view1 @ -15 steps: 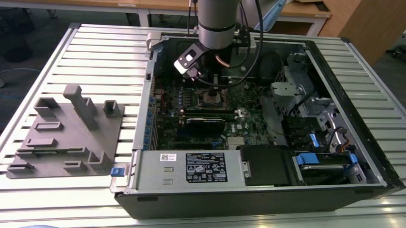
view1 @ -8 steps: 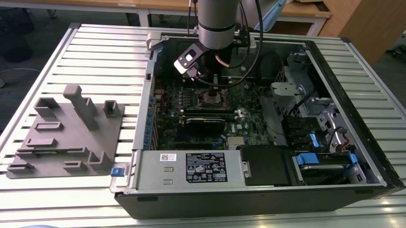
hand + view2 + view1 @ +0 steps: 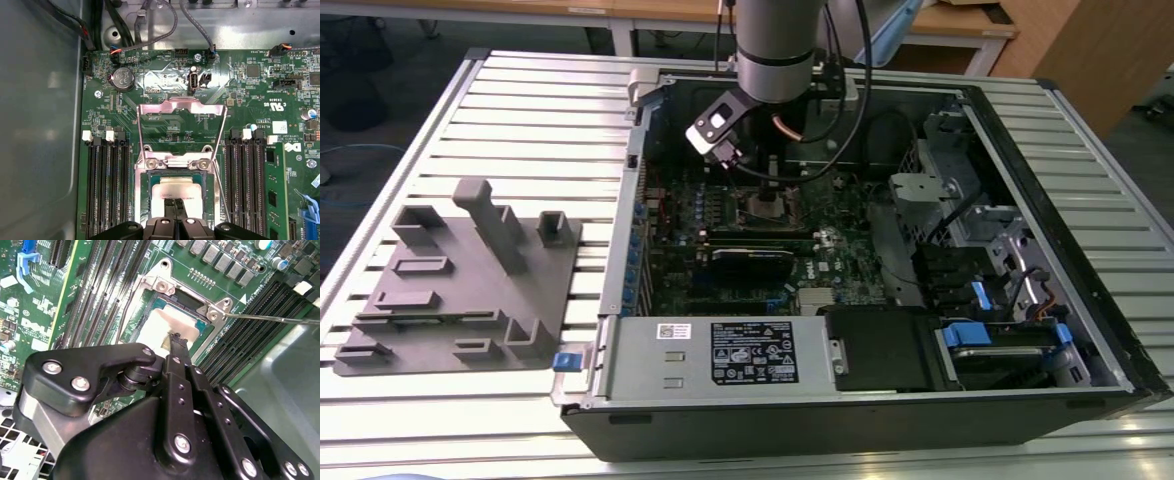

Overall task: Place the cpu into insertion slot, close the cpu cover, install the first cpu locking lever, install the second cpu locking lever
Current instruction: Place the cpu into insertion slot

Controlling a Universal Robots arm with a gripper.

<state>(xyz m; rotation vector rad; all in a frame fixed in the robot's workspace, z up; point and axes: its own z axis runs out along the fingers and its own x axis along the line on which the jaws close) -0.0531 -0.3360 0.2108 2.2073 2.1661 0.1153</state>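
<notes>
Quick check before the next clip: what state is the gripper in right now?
Gripper: jaws shut, tips together over the cpu, nothing held between them.

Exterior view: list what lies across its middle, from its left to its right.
Grey fixture plate → case's metal wall → green board → silver drive cage → case's black wall.
</notes>
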